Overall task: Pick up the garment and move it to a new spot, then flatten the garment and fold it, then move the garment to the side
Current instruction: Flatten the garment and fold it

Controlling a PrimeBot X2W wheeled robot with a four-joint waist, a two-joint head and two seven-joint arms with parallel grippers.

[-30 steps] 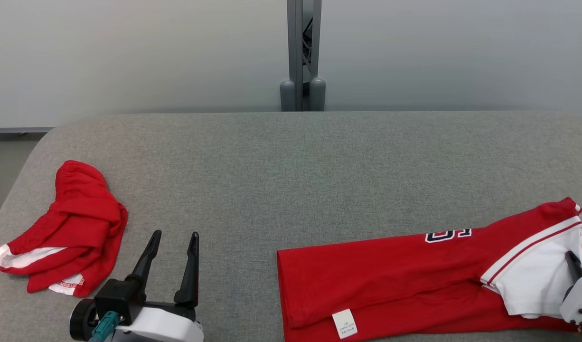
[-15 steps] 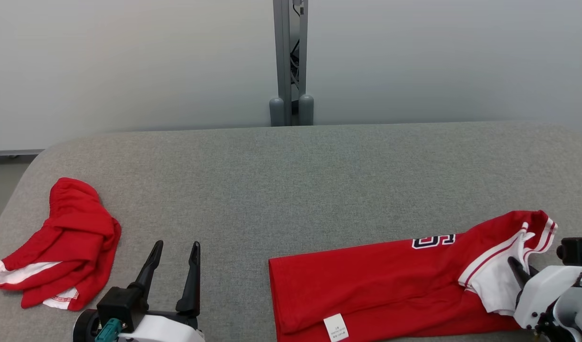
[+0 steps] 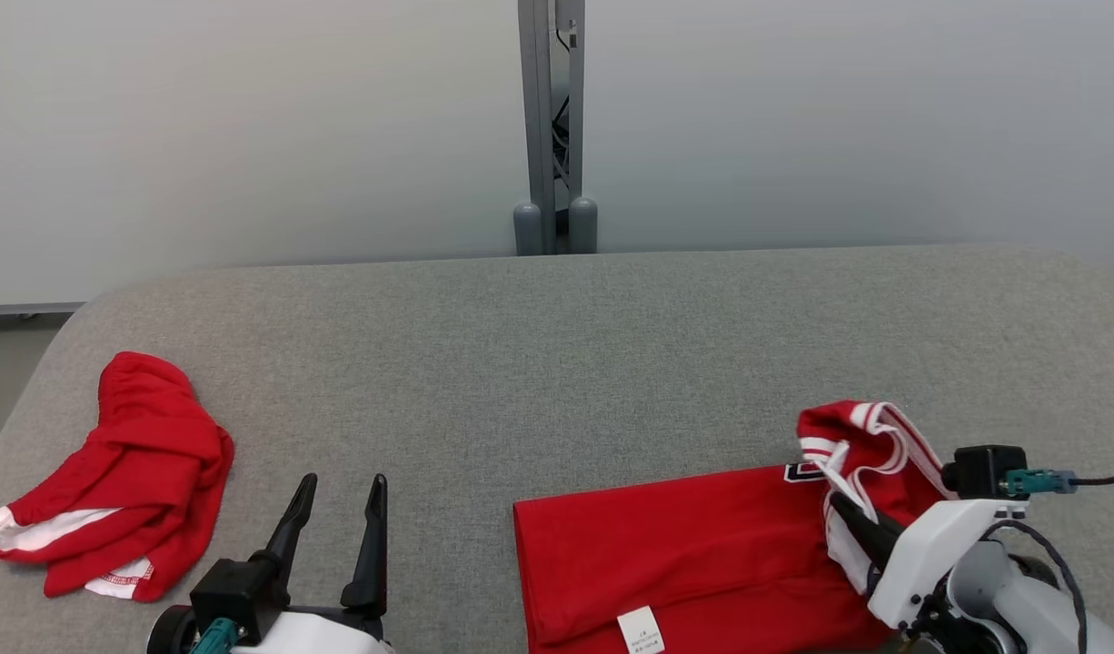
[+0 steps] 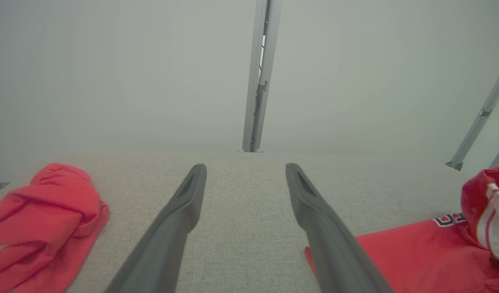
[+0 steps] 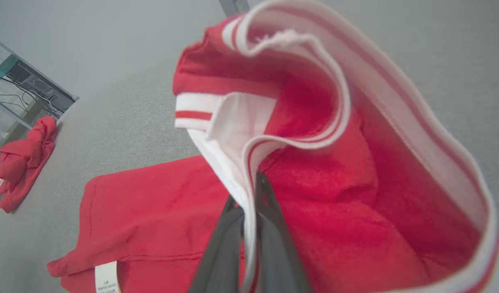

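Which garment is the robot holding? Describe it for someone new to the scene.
On the grey table, look to the near right side. The red shirt lies flat there, its white-trimmed end raised in the shut right jaws; the other red garment, far left, is a crumpled heap.

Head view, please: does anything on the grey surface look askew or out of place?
The red shirt lies flat except its striped end, bunched up in the shut right claw. A second red garment sits crumpled near the left edge.

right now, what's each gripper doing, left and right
Left gripper: open, holding nothing.
Right gripper: shut on the red jersey, pinching its white-trimmed edge.
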